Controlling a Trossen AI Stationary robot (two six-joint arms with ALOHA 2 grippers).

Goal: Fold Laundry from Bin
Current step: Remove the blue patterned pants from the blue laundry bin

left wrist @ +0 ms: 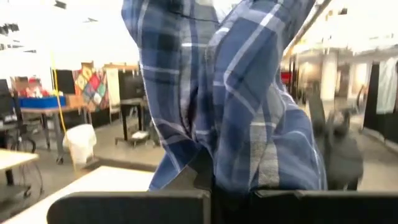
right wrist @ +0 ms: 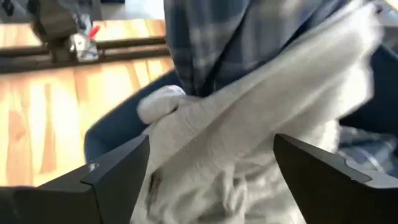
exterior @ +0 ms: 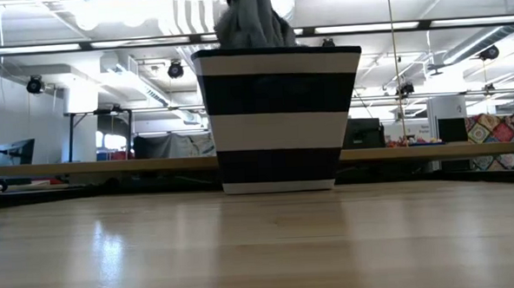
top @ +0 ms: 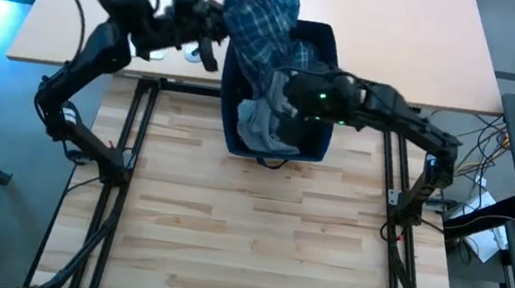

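Observation:
The navy bin point(top: 324, 42), pale-striped in the low view point(exterior: 278, 117), stands at the table's far middle. A blue-and-white plaid garment point(top: 259, 23) rises out of it toward the far left, with my left gripper point(top: 223, 26) shut on it. A grey garment point(top: 265, 125) is heaped at the bin's near side and pokes above the rim point(exterior: 252, 23). My right gripper point(top: 285, 92) hovers over the bin, open, its fingers on either side of the grey cloth point(right wrist: 249, 124). My left gripper point(left wrist: 211, 196) is shut on a bunched part of the plaid garment point(left wrist: 230, 168), several layers gathered together. The cloth billows up in front of the fingers and hides the exact spot. The garment is raised above the bin, its lower end trailing down into it. My right gripper: I cannot tell whether its open fingers point(right wrist: 118, 177) touch the grey cloth between them.
Bare wooden table point(top: 245, 233) stretches from the bin toward the near edge. A paler table point(top: 404, 33) lies behind the bin. Black frame rails point(top: 126, 146) run along both sides by the arm bases.

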